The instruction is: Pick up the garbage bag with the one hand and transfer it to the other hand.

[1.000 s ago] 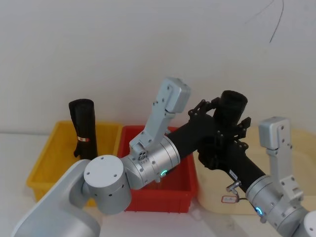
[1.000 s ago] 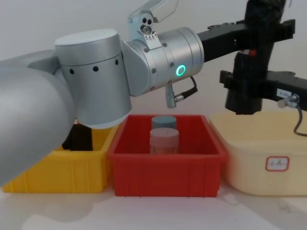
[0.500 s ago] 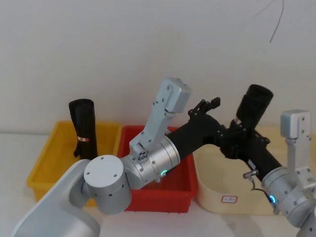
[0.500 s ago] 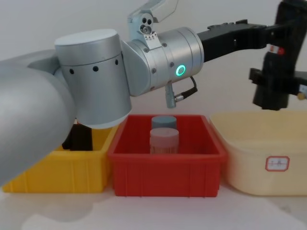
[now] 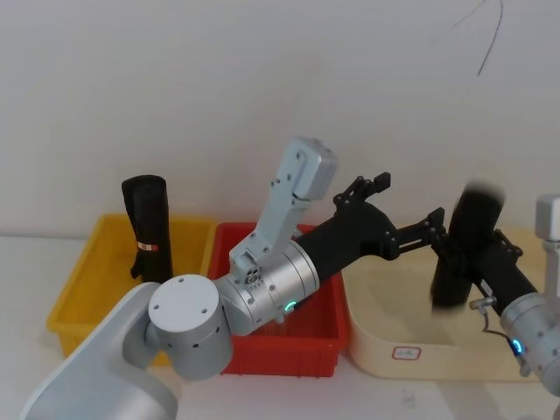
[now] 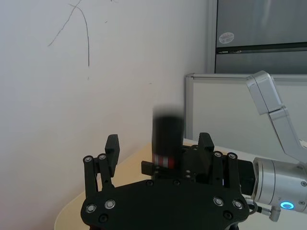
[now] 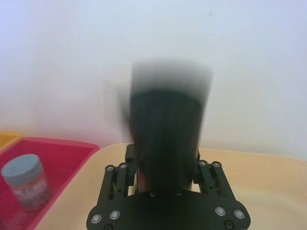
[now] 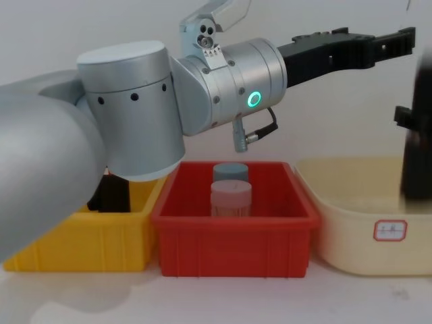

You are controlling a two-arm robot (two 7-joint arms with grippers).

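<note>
One garbage bag (image 5: 462,249) roll — light and squashy, I'd guess, maybe slippery — drops into the cream tub (image 8: 347,226), the fingers of the right gripper (image 7: 163,160) opening to let it go, and the fingers of the left gripper (image 6: 159,143) apart, empty.

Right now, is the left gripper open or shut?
Open: the left gripper is spread wide and empty; the bag drops beyond it, out of the right gripper.

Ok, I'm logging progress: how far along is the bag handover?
Done: pickup and pass, it seems, as the left gripper is open and holds nothing. In hand: the right gripper is letting the bag go, upright over the tub. Left: nothing of the handover itself, as far as I can see.
</note>
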